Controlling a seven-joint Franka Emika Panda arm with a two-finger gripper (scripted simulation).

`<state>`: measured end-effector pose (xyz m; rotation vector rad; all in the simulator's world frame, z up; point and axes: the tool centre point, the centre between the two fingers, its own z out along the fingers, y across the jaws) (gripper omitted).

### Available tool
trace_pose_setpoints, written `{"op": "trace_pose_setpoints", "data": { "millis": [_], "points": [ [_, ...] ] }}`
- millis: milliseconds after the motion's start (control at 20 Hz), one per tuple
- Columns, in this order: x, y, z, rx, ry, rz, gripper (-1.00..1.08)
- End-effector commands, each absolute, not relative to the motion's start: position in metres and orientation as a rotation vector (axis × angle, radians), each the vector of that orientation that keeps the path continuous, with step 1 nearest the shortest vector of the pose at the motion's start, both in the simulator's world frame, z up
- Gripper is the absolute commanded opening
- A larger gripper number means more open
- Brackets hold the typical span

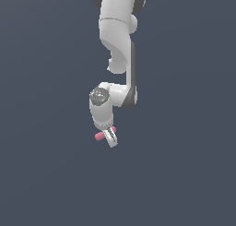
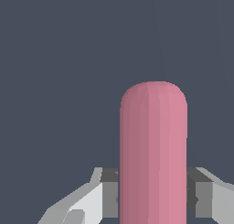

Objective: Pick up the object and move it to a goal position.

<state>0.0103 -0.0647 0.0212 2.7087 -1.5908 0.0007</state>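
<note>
Nearest the wrist camera stands the small pink-red cylinder with rounded ends [image 2: 153,154], filling the middle of that view, its domed end pointing away from the camera; the white two-fingered gripper [image 2: 153,198] is clamped on it, one dark pad pressed against each flank with no gap showing on either side. From the exterior view the same peg [image 1: 102,134] lies roughly crosswise in the gripper [image 1: 110,137], one end sticking out toward the exterior view's left and a sliver showing on the other side; the white Panda arm [image 1: 117,40] reaches down from above against a plain dark blue-grey surface [image 1: 184,174]; whether the peg is clear of that surface cannot be told, since no shadow or contact line shows.

Judging by its shape, the peg is probably rigid and light; its smooth curved sides look likely to slip or to roll in flat pads; nothing suggests it is fragile. A hold across the straight barrel, away from the rounded ends, seems soundest; the present grip looks to sit off-centre along its length, so it might pivot if swung fast; no goal marker is visible in either view.
</note>
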Motion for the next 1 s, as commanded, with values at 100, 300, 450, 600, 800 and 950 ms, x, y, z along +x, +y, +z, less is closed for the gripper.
{"op": "trace_pose_setpoints", "data": {
  "millis": [100,300,450,600,800,950],
  "points": [
    [0.037,-0.066,0.022,2.709,-1.591,0.001,-1.00],
    [0.058,-0.068,0.022,2.709,-1.591,0.001,-1.00],
    [0.072,-0.069,0.023,2.709,-1.591,0.001,-1.00],
    [0.083,-0.069,0.023,2.709,-1.591,0.001,-1.00],
    [0.094,-0.070,0.023,2.709,-1.591,0.000,-1.00],
    [0.100,-0.070,0.023,2.709,-1.591,0.000,-1.00]
  ]
}}
